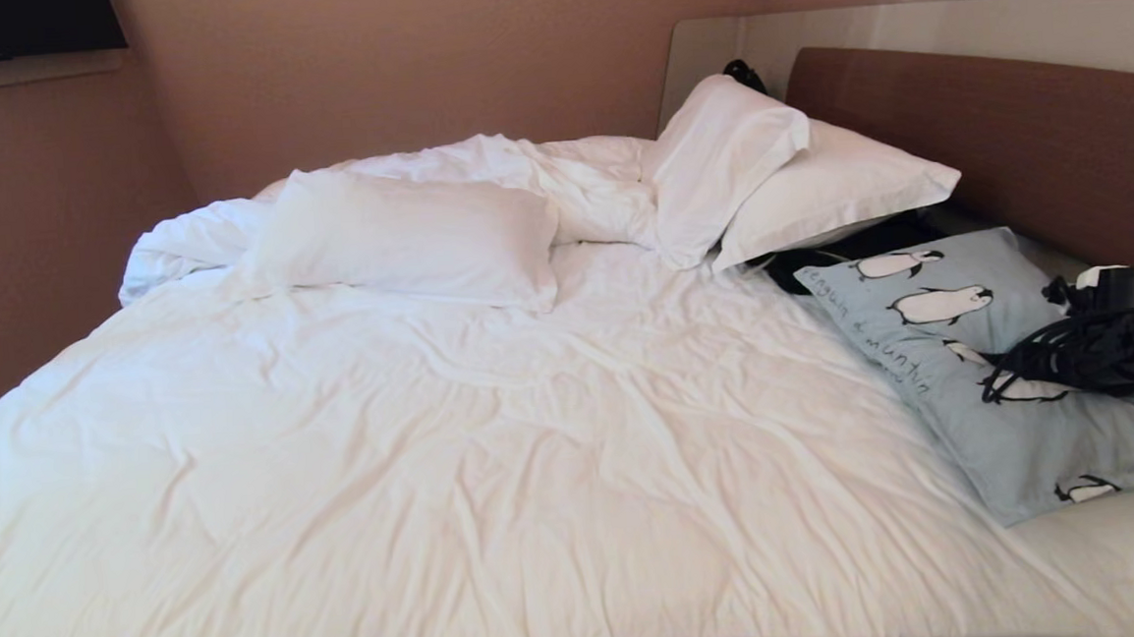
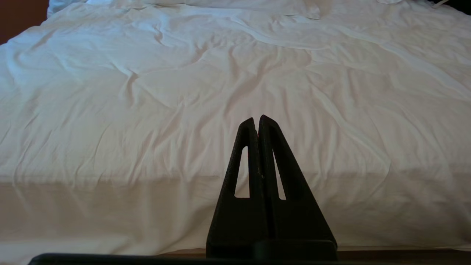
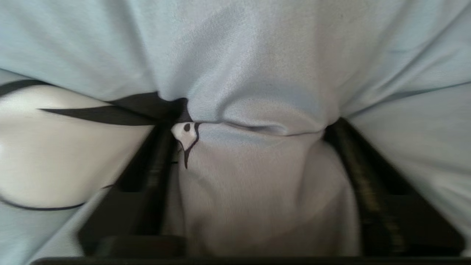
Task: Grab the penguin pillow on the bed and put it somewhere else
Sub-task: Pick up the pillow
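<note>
1. The right gripper's [image 3: 254, 127] fingertips are buried in a bunched fold of the penguin pillow [image 1: 984, 372].
2. The pillow's far right corner runs off the head view.
3. A dark object [image 1: 853, 247] beneath the white pillows [image 1: 815, 190] cannot be identified.

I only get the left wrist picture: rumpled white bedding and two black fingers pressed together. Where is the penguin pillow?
Observer: The penguin pillow lies on the right side of the bed, close to the brown headboard.
Operator: Is the other arm anywhere near it?
Observer: Yes. The right gripper is pushed down into the pillow, fingers apart, with a bulge of blue cloth between them.
Operator: So is the pillow off the bed?
Observer: No. In the head view it lies flat on the covers, not yet lifted.
</note>
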Available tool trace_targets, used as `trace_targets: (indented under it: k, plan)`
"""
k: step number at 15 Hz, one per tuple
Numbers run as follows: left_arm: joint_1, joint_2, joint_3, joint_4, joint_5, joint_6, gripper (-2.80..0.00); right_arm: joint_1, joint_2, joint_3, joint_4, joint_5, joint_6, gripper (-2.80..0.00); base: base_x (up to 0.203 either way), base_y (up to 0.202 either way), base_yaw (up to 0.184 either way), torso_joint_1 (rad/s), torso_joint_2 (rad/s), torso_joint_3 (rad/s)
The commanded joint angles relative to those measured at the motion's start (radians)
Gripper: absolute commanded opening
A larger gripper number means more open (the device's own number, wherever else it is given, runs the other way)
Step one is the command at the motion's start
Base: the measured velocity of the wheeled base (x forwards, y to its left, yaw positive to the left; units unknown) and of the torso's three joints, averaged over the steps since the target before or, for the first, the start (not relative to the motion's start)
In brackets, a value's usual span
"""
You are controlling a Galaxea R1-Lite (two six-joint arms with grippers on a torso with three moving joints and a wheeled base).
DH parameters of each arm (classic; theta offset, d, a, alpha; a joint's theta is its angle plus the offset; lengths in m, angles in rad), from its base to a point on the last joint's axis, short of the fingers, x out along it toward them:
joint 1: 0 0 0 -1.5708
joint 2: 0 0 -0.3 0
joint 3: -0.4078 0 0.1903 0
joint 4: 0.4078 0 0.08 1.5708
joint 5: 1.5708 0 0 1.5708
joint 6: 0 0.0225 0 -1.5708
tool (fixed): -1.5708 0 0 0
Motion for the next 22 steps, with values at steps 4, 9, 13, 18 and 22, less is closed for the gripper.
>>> trace_targets:
  k: [4,9,13,18,22]
  plan:
    - [0.000,0.000,0.000,-0.001,0.000,0.001,-2.80,-0.001,-0.042,0.011,0.002,0.000,0.008,-2.80,0.000,0.000,0.000,0.000,0.00,0.000]
    - [0.000,0.000,0.000,0.001,0.000,0.001,-2.80,0.001,-0.132,0.024,0.004,0.001,0.063,-2.80,0.000,0.000,0.000,0.000,0.00,0.000]
    - [0.000,0.000,0.000,-0.001,0.000,0.000,-2.80,0.001,-0.207,0.035,0.005,0.019,0.131,-2.80,0.000,0.000,0.000,0.000,0.00,0.000]
    - [0.000,0.000,0.000,0.000,0.000,0.000,-2.80,0.001,-0.338,0.081,0.005,0.064,0.196,-2.80,0.000,0.000,0.000,0.000,0.00,0.000]
    - [0.000,0.000,0.000,-0.001,0.000,0.000,-2.80,0.001,-0.457,0.141,-0.002,0.083,0.218,-2.80,0.000,0.000,0.000,0.000,0.00,0.000]
